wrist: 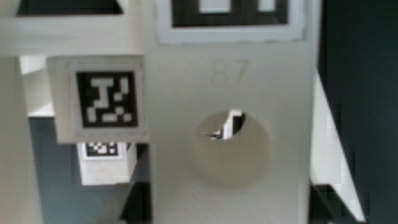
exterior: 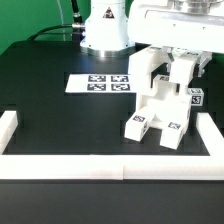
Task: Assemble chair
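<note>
Evidently part-open, the fingers (exterior: 178, 70) straddle an upright part of the chair (exterior: 158, 102); firm clamping cannot be told. Its tags (wrist: 111, 97) show patterns only.

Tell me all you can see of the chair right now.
The chair is chunky white plastic, several parts joined, standing on the black table by the wall at the exterior view's right. Tags mark its feet; a panel has a round hole. The gripper sits at its top; grip unclear.

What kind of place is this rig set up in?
Probably a robotics lab bench: a black table fenced by a white border wall, a marker board lying on it, and white tagged chair parts.
</note>
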Tool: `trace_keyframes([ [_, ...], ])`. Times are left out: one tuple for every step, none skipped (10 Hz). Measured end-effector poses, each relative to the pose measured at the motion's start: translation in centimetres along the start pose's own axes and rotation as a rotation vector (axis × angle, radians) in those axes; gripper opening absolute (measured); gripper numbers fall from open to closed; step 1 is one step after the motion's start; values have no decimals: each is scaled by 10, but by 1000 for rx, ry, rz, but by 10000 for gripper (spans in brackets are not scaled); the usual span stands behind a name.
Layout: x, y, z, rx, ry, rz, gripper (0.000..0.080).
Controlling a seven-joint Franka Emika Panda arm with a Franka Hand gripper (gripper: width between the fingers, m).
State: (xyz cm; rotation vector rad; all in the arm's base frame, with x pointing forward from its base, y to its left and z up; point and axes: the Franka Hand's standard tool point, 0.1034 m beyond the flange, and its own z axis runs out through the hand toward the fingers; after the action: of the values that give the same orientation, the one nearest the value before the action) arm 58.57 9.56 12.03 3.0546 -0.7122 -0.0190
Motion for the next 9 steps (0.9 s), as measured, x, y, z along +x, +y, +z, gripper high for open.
trace_keyframes([
  [-2,0,0,0,-1,-3,289],
  [-3,0,0,-1,-2,-4,289],
  [-3,0,1,-1,-2,-5,289],
  [-3,0,1,-1,-2,-4,289],
  [-3,1,1,-1,-1,-5,289],
  [-2,1,1,-1,-1,-5,289],
  [-2,1,1,-1,-1,-5,289],
  [-2,1,1,-1,-1,-5,289],
  [-2,1,1,-1,-1,-5,289],
])
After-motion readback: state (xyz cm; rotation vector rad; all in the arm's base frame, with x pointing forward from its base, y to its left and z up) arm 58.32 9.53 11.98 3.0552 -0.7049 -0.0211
